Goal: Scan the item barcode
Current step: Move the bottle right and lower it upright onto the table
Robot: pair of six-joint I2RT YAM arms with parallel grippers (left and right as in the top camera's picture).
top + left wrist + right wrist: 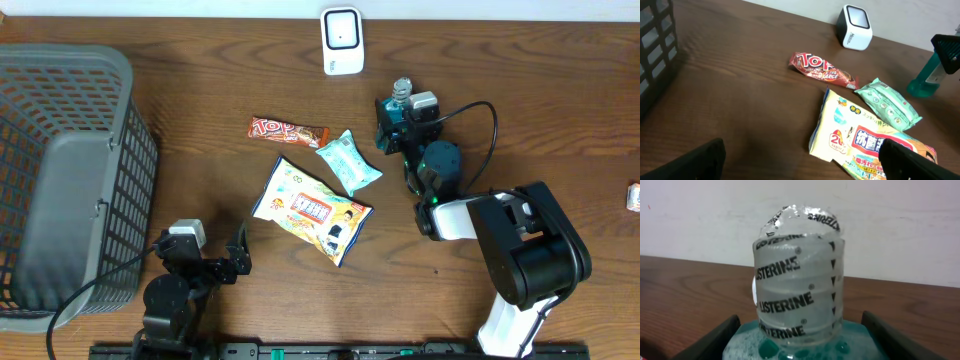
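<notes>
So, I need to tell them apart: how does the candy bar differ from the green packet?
The candy bar is long, narrow and red-brown; the green packet is shorter, wider and pale green. The candy bar lies almost crosswise, the green packet diagonally. Both lie flat, unheld.

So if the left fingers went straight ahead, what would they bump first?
Probably the yellow wipes packet, lying just ahead, off to one side. Down the middle the table looks bare until the red chocolate bar; depth is unclear.

Teal mouthwash bottle point(797, 300), red candy bar point(288, 131), mint-green packet point(348, 162), grey latticed basket point(135, 170)
</notes>
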